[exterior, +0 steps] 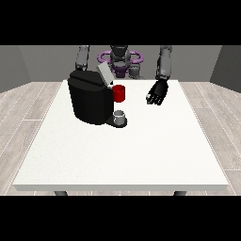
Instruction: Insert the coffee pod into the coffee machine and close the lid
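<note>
- Grey cup is sitting on the coffee machine base, below a red thing at the machine.
- My hand at the view's right is hovering over the worktop, fingers relaxed, holding nothing.
- Judging pod light, rigid; I'm planning to pinch its sides.

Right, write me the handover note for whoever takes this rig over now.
Hands: the hand at the view's right hangs above the table to the right of the coffee machine, fingers relaxed, holding nothing. The other hand is hidden behind the machine.
Things: the machine's lid stands open; a red thing at the machine sits below the lid; a grey cup rests at the machine's base.
Done: nothing visible.
Left: insert the pod, close the lid.
</note>
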### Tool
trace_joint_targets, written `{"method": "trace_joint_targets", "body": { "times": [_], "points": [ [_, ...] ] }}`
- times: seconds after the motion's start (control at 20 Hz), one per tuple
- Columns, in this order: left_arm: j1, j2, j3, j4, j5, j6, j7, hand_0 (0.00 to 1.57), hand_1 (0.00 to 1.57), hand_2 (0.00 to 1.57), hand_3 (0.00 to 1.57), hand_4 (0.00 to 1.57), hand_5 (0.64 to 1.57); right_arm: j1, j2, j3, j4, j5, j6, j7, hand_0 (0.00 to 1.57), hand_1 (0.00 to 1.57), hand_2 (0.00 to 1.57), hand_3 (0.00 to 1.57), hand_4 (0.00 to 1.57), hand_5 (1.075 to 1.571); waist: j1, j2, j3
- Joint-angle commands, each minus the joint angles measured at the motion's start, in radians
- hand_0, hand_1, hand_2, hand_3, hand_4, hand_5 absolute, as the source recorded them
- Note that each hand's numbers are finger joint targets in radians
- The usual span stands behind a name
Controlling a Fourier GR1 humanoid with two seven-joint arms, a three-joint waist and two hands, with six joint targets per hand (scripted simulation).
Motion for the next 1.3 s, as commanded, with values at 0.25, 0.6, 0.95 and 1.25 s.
{"method": "trace_joint_targets", "body": {
  "times": [0.25, 0.6, 0.95, 1.25],
  "points": [
    [-0.092, -0.039, 0.053, -0.052, 0.079, -0.174, -0.012, 1.42, 1.42, 1.41, 1.33, 0.52, 1.571, -0.021, -0.008, -0.043, 0.12, 0.018, -0.045, -0.012, 0.0, 0.0, 0.0, 0.0, 0.0, 1.571, 0.06, -0.067, 0.0001],
    [-0.123, -0.062, 0.052, -0.101, 0.084, -0.302, 0.031, 1.42, 1.42, 1.4, 1.33, 0.53, 1.571, 0.037, -0.026, -0.029, 0.125, 0.014, 0.0, -0.034, 0.0, 0.0, 0.0, 0.0, 0.0, 1.571, 0.039, -0.148, 0.0],
    [-0.284, -0.024, 0.124, -0.081, 0.102, -0.364, 0.098, 1.4, 1.4, 1.4, 1.34, 0.6, 1.571, -0.016, 0.004, -0.006, 0.078, 0.014, 0.001, -0.021, 0.0, 0.0, 0.0, 0.0, 0.0, 1.571, -0.029, -0.113, 0.0],
    [-0.386, -0.016, 0.194, -0.083, 0.163, -0.444, 0.135, 0.96, 0.96, 1.16, 1.36, 0.52, 1.571, -0.073, -0.011, -0.035, 0.061, -0.008, 0.006, -0.004, 0.0, 0.0, 0.0, 0.0, 0.0, 1.571, -0.041, -0.105, 0.0]
  ]
}}
